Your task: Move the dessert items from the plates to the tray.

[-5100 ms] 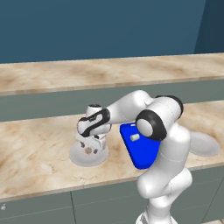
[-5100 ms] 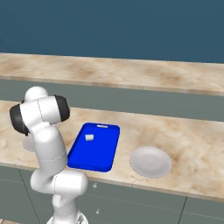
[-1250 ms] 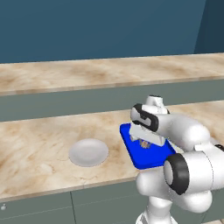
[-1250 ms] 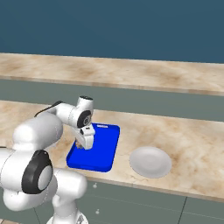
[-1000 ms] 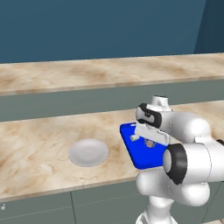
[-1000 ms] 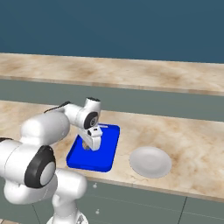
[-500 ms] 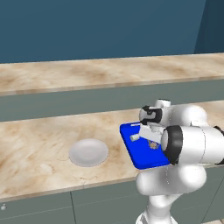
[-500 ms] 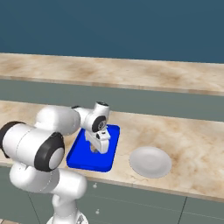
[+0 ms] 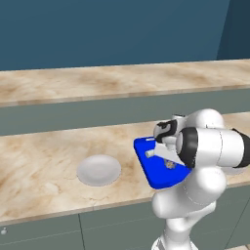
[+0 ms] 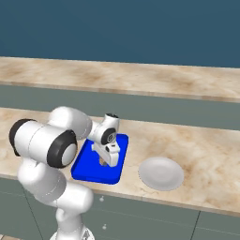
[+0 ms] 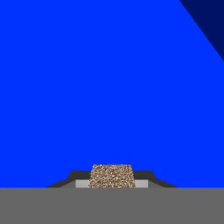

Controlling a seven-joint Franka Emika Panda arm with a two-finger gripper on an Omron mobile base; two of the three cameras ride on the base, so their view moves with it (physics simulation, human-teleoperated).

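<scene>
While the fingers (image 11: 112, 183) pinch the brown chunk (image 11: 112, 176), open blue tray (image 11: 109, 87) floor spreads beneath.

Arm folded low, wrist bent downward, end effector (image 10: 103, 162) pointing down, fingers clamped on brown chunk (image 11: 111, 176)

the tray (image 9: 155, 177) is bright solid blue. between the dark fingers (image 11: 144, 175) sits a speckled brown chunk (image 11: 111, 176). both plates (image 9: 99, 170) (image 10: 161, 173) are plain pale grey-white. the counter (image 9: 39, 161) is beige marble with tan veining; the wall (image 9: 97, 29) is dark teal.
</scene>
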